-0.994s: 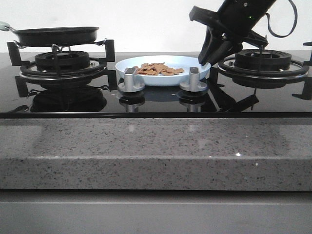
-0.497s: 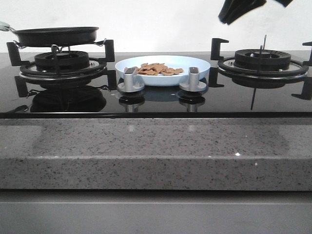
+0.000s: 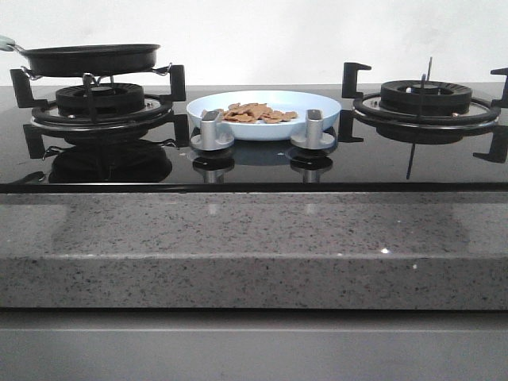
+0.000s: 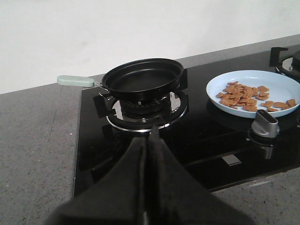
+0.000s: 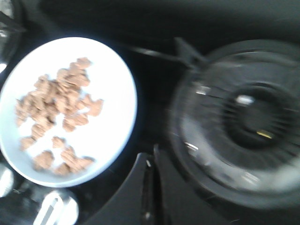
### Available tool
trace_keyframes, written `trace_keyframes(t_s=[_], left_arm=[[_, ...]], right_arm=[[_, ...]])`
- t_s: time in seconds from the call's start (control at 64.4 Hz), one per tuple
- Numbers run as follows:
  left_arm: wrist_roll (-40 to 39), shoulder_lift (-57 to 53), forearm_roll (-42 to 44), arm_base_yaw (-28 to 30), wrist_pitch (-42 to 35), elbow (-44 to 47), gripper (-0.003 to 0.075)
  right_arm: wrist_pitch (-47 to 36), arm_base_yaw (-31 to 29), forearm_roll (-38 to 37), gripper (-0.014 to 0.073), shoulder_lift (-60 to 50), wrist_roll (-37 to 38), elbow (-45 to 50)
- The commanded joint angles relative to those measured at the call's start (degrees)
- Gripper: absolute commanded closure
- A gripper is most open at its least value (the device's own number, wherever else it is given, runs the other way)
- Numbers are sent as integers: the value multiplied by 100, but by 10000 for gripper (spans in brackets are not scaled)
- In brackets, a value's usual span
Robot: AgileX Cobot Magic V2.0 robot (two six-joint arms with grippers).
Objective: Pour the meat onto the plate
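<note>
Meat [image 5: 58, 110] on plate [image 5: 115, 70], just beside right gripper [image 5: 151, 187]; both grippers' fingers seemingly pressed together, empty.

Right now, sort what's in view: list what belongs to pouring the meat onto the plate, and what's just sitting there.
Job things:
- meat, heaped on the plate
- plate, between the burners
- frying pan, empty, on the left burner

Just there:
- right burner, bare
- two knobs
- granite counter

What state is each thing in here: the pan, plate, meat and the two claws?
Frying pan: empty, upright on the left burner.
Plate: on the cooktop, holding meat.
Meat: heaped on the plate.
Left claw: shut, holding nothing.
Right claw: shut, holding nothing.
Right burner: bare, unlit.
</note>
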Motion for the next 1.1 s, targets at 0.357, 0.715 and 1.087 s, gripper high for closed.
trace_keyframes(t_s=[0.357,0.715,1.087], left_arm=[[-62,58,-93,-50,-459,-138,741],[-62,58,-93,-50,-459,-138,741],[-62,58,-93,-50,-459,-138,741]], right_arm=[[-4356,179,-308,654,-4956,-304,5564],[-4356,179,-315,654,-7992,-308,7886],[-4343,179,-297,654,-8828,-308,8460]])
